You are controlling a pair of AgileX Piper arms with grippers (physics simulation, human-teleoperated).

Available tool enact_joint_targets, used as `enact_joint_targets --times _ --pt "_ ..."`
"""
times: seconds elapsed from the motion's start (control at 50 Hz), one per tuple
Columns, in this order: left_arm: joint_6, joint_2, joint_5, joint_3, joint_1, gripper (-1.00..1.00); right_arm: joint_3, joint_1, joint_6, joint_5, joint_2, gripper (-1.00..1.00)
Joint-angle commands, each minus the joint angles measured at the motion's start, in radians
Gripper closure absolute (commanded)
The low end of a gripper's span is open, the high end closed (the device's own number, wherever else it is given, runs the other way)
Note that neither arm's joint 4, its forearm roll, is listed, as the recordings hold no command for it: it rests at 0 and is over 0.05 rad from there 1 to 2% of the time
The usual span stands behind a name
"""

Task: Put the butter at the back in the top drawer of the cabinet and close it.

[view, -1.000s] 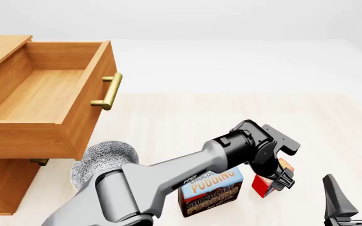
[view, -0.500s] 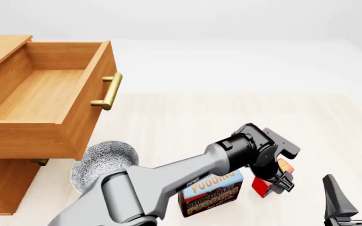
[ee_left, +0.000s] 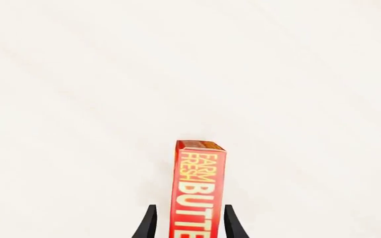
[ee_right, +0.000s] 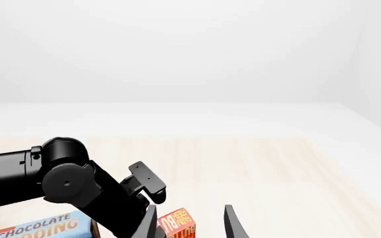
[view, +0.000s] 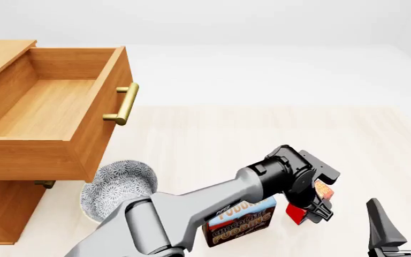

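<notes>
The left hand [view: 318,208] is lowered over the butter [view: 304,206], and in the left wrist view its two fingers [ee_left: 148,225] are seen just beside the long sides of the butter [ee_left: 199,191]; whether they press on it cannot be told. The butter stands on the pale surface [view: 248,139], right of the pudding box [view: 240,220]. The right hand [view: 398,227] is kept low near the front edge with its fingers spread and nothing between them. The top drawer [view: 48,112] of the cabinet [view: 2,214] is pulled fully out at the left, its inside bare, and a patterned bowl [view: 116,187] is set below its front corner. Wide open surface is left between the drawer and the butter. "FARM FRESH BUTTE" is read on the red box, "CHOCOLATE PUDDING" on the other.
</notes>
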Motion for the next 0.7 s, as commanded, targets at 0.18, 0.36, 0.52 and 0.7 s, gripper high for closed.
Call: enact_joint_targets --times 0.18,0.36,0.52,0.7 --pt "-0.006 0.02 0.0 -0.005 0.001 -1.0 0.0 0.0 0.0 0.0 0.0 -1.0" --pt "-0.004 -0.006 -0.024 0.049 -0.006 1.0 0.0 0.0 0.0 0.0 0.0 -1.0" --pt "-0.002 0.002 -0.008 0.001 -0.002 1.0 0.0 0.0 0.0 0.0 0.0 -1.0" --pt "0.012 -0.027 -0.003 -0.023 0.016 1.0 0.0 0.0 0.0 0.0 0.0 -1.0"
